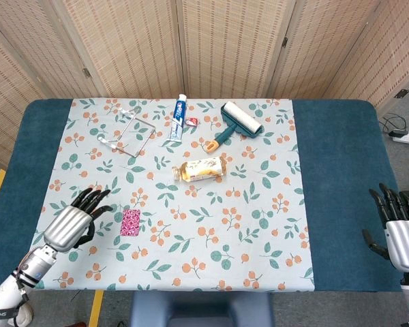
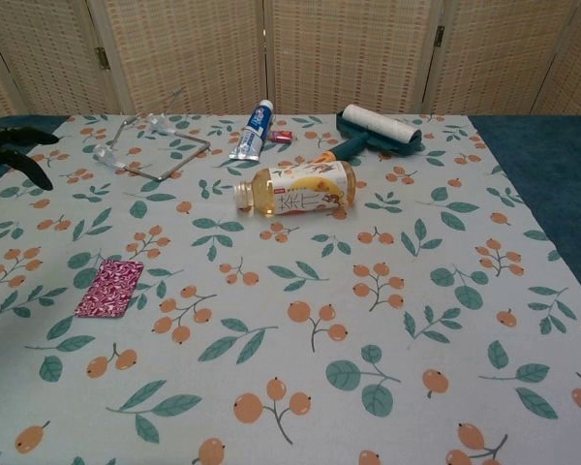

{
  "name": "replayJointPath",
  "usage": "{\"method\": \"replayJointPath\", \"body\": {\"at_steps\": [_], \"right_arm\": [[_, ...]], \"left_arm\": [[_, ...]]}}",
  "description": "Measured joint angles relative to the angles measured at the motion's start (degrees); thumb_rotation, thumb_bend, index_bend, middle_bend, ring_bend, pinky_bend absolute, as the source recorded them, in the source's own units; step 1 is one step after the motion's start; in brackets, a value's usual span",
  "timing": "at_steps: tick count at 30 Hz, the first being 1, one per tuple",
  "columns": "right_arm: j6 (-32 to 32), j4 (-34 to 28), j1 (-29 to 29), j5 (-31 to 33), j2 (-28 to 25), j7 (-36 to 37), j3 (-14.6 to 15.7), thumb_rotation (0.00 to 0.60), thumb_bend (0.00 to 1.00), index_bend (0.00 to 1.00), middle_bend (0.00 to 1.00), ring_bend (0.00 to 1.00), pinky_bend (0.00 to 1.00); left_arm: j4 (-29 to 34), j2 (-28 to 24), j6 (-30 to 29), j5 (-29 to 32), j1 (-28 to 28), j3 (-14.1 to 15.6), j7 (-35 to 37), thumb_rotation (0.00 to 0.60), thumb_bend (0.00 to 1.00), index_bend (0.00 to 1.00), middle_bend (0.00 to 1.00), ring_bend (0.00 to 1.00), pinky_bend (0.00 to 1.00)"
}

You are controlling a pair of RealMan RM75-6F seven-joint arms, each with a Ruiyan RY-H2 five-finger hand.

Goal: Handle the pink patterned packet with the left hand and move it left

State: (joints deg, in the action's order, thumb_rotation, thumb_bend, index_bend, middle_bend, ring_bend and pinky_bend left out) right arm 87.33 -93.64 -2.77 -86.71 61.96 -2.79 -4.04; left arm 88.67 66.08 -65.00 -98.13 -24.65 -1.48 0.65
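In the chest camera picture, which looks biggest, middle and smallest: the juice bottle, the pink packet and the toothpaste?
1. Juice bottle, clearly biggest.
2. Pink patterned packet.
3. Toothpaste tube.
The packet lies nearer the camera and the tube farther, so their order is unsure.

I can make out large dark characters on the label of the bottle (image 2: 295,188), but not read them. The printing on the toothpaste tube (image 2: 254,128) is too small for me.
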Motion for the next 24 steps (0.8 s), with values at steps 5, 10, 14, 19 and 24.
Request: {"method": "replayJointPath", "body": {"at_steps": [5,10,14,19,24], "right_arm": [[-0.12,0.20,0.08,0.13,-0.03,0.37,0.10,0.600,0.37,0.00,0.00,0.00,0.00],[-0.44,0.56,0.00,0.22,0.24,0.66,0.14,0.600,0.37,0.00,0.00,0.00,0.00],[-0.73,0.78,-0.10,0.32,0.44,0.77,0.19,0.600,0.36,0.00,0.00,0.00,0.00],[-0.99,1.04,-0.13,0.44,0.59,1.30,0.26,0.600,0.36,0.00,0.00,0.00,0.00],[-1.12,1.22,-0.19,0.51,0.70,1.26,0.26,0.600,0.36,0.00,0.00,0.00,0.00]], "left_arm": [[-0.03,1.58,6.02,1.56,-3.38,0.45,-0.19,0.388,0.99,0.27,0.00,0.00,0.00],[-0.66,3.89,9.92,3.37,-5.74,1.26,-1.54,0.388,0.96,0.27,0.00,0.00,0.00],[-1.62,5.63,11.06,4.40,-6.48,1.78,-2.46,0.385,0.96,0.27,0.00,0.00,0.00],[-3.18,7.65,11.88,5.89,-6.92,2.19,-4.97,0.383,0.96,0.24,0.00,0.00,0.00],[-4.43,9.41,12.35,6.98,-7.14,2.62,-6.94,0.387,0.96,0.24,0.00,0.00,0.00]]}}
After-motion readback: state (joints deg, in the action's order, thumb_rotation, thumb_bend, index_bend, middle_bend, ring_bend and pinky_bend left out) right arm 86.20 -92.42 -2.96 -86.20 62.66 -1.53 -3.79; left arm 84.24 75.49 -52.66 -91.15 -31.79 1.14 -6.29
